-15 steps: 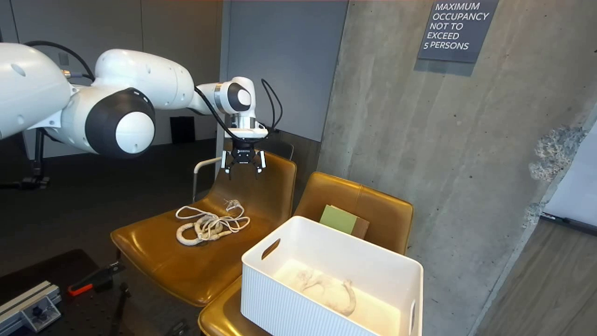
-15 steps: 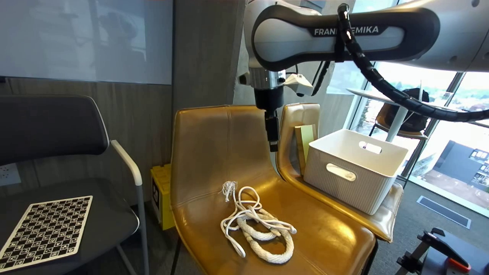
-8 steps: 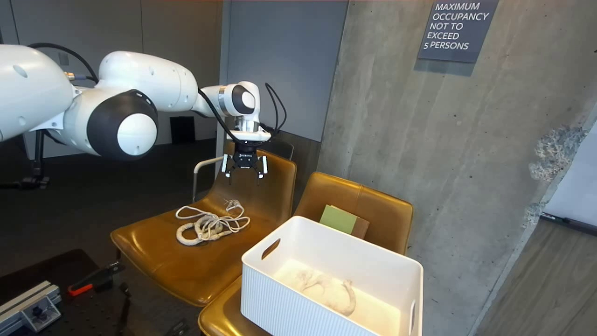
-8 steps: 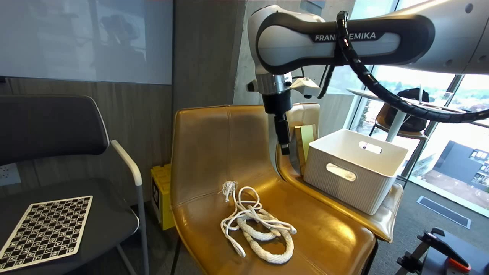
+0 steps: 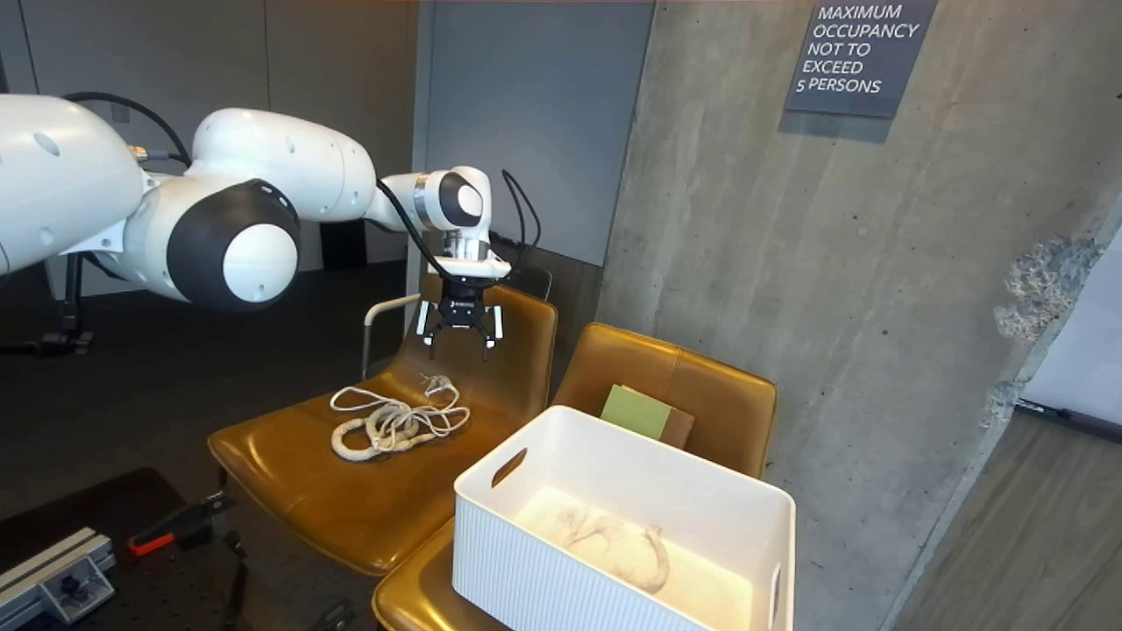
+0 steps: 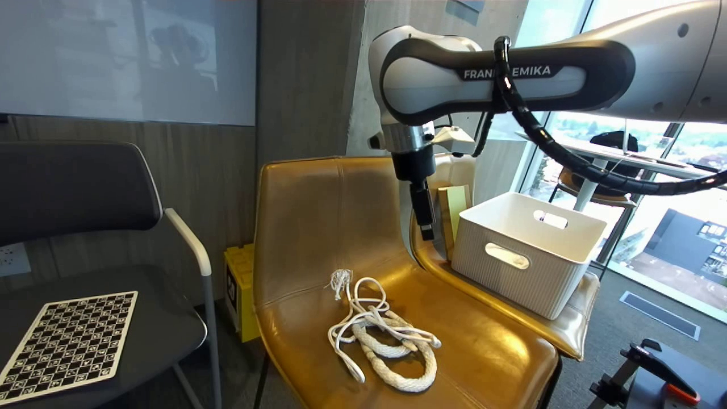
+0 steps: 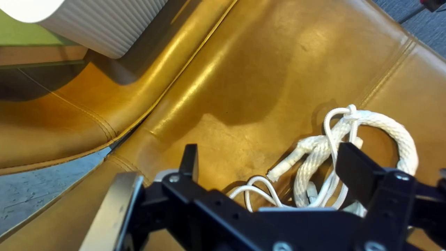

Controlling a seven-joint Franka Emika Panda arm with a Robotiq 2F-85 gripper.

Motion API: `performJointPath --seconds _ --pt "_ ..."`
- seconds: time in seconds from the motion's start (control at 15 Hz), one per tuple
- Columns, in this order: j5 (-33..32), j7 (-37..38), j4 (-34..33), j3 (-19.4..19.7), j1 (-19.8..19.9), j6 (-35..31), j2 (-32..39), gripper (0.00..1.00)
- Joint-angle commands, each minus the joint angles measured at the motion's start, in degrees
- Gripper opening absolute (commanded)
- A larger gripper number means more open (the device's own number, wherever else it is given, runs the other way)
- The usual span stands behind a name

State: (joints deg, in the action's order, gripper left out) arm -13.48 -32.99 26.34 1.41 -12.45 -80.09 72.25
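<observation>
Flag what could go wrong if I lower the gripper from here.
The open gripper might hook a loop of the thin cord, dragging the thicker rope it crosses. In the wrist view, one finger overlaps that rope, so it could land on top. Going too low might press into the chair seat beneath.

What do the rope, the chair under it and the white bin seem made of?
Rope: braided matte fibre, from its weave and frayed end; cotton or synthetic unclear.
Chair: glossy tan leather or imitation, by its stitched seams and highlights.
Bin: probably moulded plastic, smooth inside; ribbed outside and rounded corners suggest it.
</observation>
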Motion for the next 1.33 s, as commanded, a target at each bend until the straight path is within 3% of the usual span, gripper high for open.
performJointPath --seconds 0.0,0.53,0.73,1.07,1.27 --pt "0.9 -3.0 -2.0 -0.8 0.7 1.8 2.8 1.00" --pt "-0.7 -10.6 -2.3 -0.2 -1.3 0.5 7.3 1.00" --pt "-0.3 -13.4 -2.7 -0.9 -2.6 -3.9 8.9 1.00" --pt "3.7 -11.9 -2.2 -4.4 -4.2 -13.4 11.2 1.00" --pt "4.9 -12.0 -2.6 -5.5 -5.7 -21.9 13.6 1.00"
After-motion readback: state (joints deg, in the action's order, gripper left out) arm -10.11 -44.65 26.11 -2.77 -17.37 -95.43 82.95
